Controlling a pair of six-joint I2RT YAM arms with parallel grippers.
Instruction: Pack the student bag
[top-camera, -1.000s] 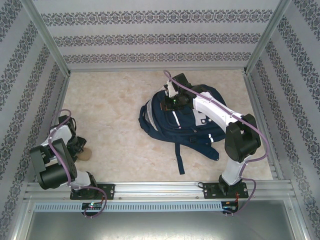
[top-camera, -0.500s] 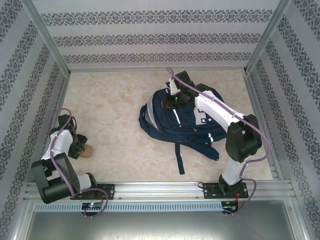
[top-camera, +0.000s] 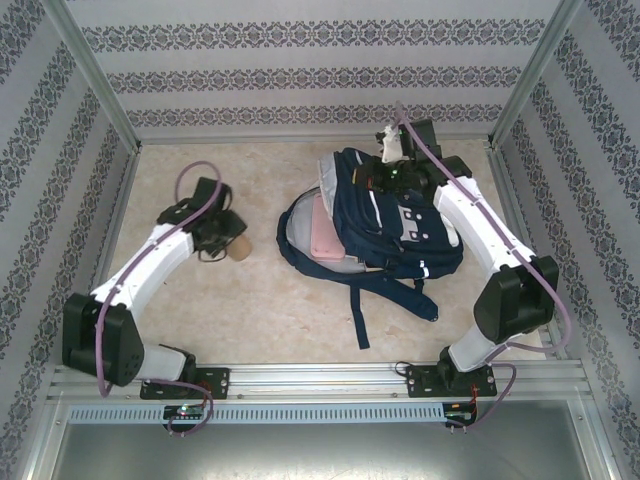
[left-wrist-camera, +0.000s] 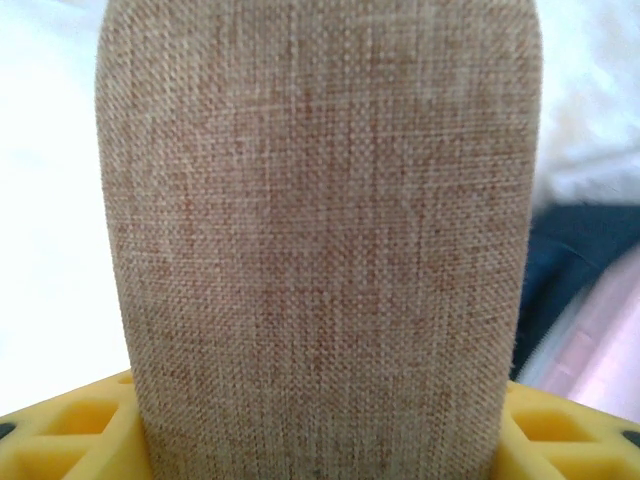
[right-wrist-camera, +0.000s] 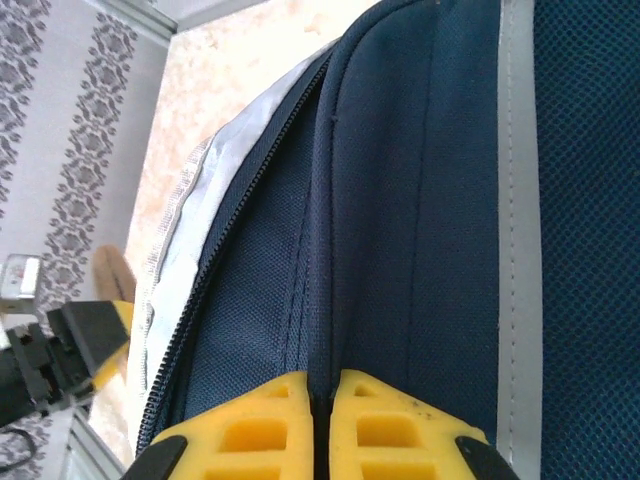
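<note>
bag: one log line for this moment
left fingers: gripping tan case | right fingers: shut on bag flap, bag open | pink item in bag

The tan fabric-covered roll (left-wrist-camera: 320, 240) runs off the left wrist picture's top and bottom edges, between the yellow fingers (left-wrist-camera: 60, 440), while the student bag (top-camera: 352, 215) hides part of the pink item (top-camera: 322, 232) inside it.

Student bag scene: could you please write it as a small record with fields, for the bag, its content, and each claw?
bag: student bag, lying on the table, main compartment open toward the left
inside: a flat pink item shows in the opening
left claw: closed on a tan fabric-covered object, left of the bag
right claw: pinched shut on the bag's navy fabric beside the zipper, at its far end
</note>
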